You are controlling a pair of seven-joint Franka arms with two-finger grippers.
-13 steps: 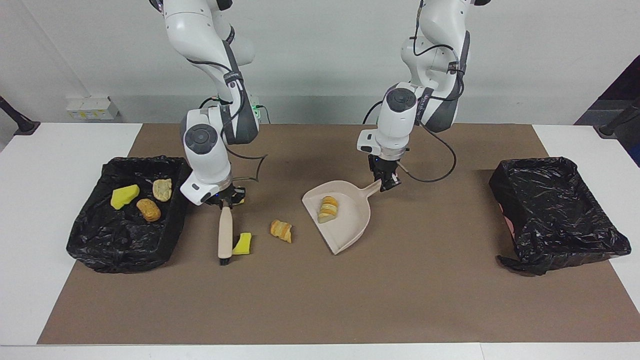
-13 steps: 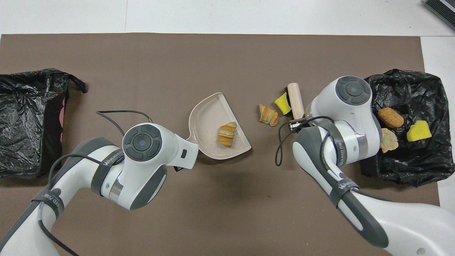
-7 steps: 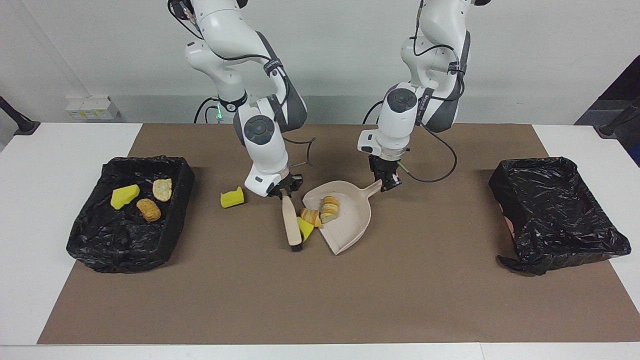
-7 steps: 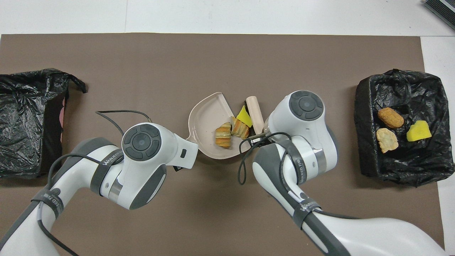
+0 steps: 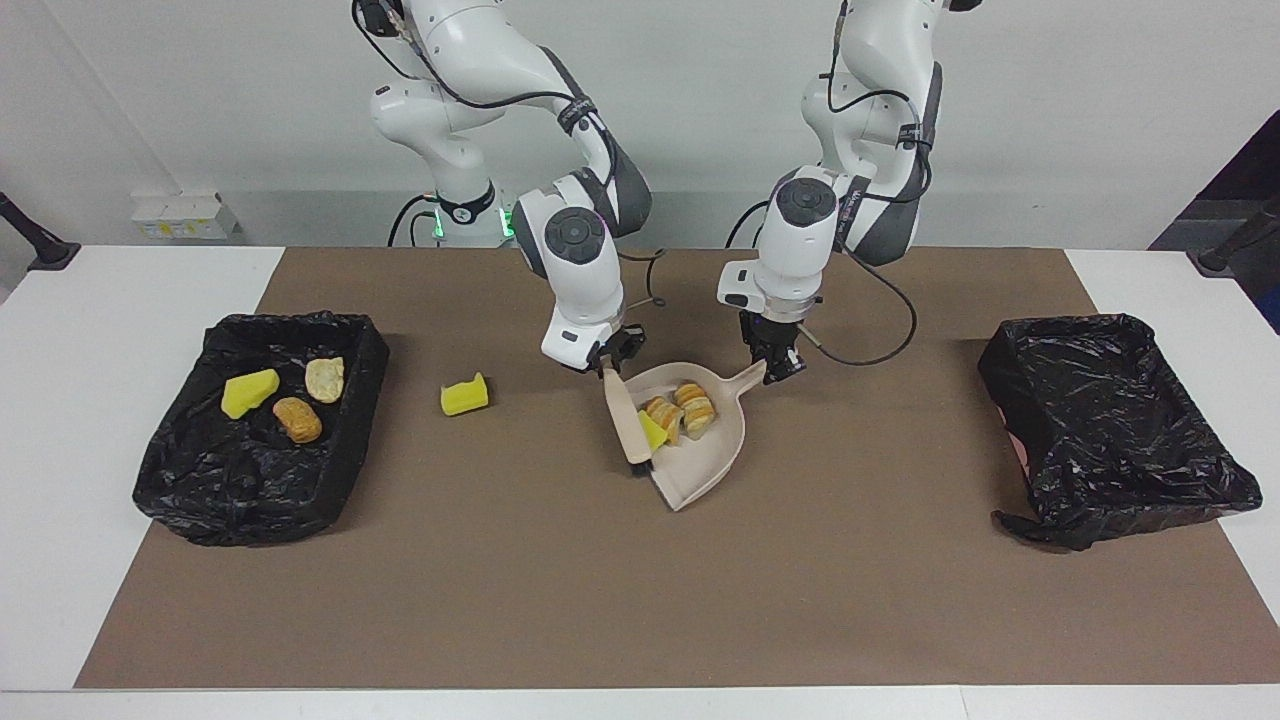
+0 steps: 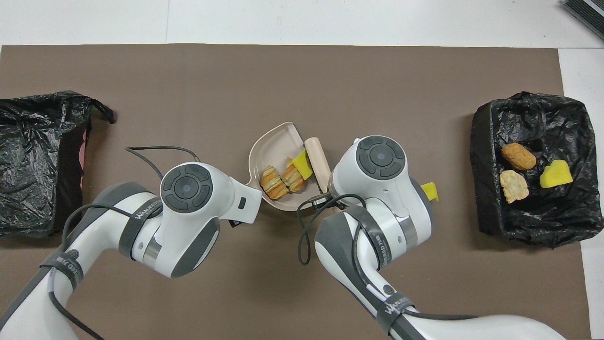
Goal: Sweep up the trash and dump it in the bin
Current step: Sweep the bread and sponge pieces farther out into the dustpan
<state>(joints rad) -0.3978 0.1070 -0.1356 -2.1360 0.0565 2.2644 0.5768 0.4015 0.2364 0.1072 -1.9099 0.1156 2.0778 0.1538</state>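
Note:
The beige dustpan point(image 5: 705, 465) lies mid-mat, and my left gripper point(image 5: 778, 368) is shut on its handle. Inside it are two golden croissant pieces point(image 5: 662, 415) point(image 5: 695, 408) and a yellow chunk point(image 5: 650, 432), also seen from overhead as croissant pieces point(image 6: 272, 182) point(image 6: 292, 175) and the chunk point(image 6: 302, 163). My right gripper point(image 5: 610, 362) is shut on the beige brush point(image 5: 622, 420), which stands against the pan's open mouth. Another yellow chunk point(image 5: 465, 395) lies on the mat between the brush and the black-lined bin point(image 5: 260, 480).
That bin, at the right arm's end, holds a yellow chunk point(image 5: 250, 392) and two bread pieces point(image 5: 324, 378) point(image 5: 297, 420). A second black-lined bin point(image 5: 1110, 420) stands at the left arm's end with nothing showing in it. A brown mat point(image 5: 640, 600) covers the table.
My right arm swept the brush from beside the bin to the dustpan, pushing a croissant piece and a yellow chunk in. One yellow chunk stayed behind. The left arm held still.

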